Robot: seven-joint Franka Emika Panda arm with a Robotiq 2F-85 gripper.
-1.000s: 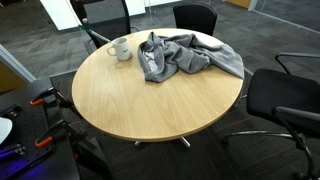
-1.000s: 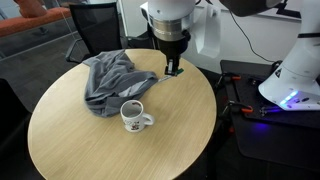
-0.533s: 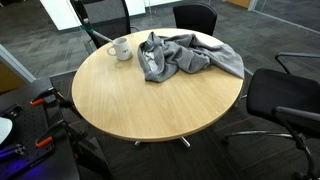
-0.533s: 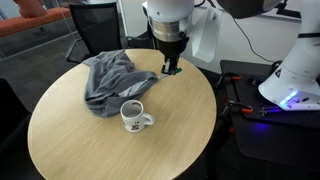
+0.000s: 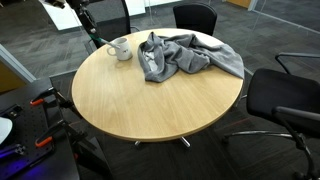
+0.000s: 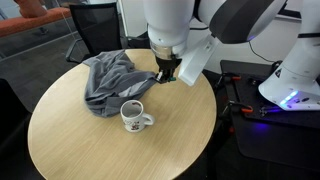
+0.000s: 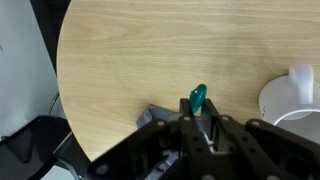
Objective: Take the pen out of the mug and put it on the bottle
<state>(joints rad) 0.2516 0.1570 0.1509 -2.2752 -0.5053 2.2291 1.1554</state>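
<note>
The round worktop (image 5: 150, 105) is pale wood with a fine straight grain. The mug (image 6: 133, 119) is white with a dark print on its side. The cloth (image 5: 185, 55) is plain grey. The pen (image 7: 197, 98) is teal green against black fingers (image 7: 188, 135). The arm (image 6: 170, 20) is white, the chairs (image 5: 285, 95) are black and the carpet (image 5: 270, 35) is dark grey.

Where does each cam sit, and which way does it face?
Exterior view: high, off the table's near edge, looking down across it to the mug and cloth; only the gripper shows, top left.
Exterior view: raised, at the table's side, looking across it, with the robot's base on the right; arm and gripper show.
Wrist view: looks down on the table; gripper at bottom, holding a pen.
Shared: table and mug in all three; cloth in both exterior views.
</note>
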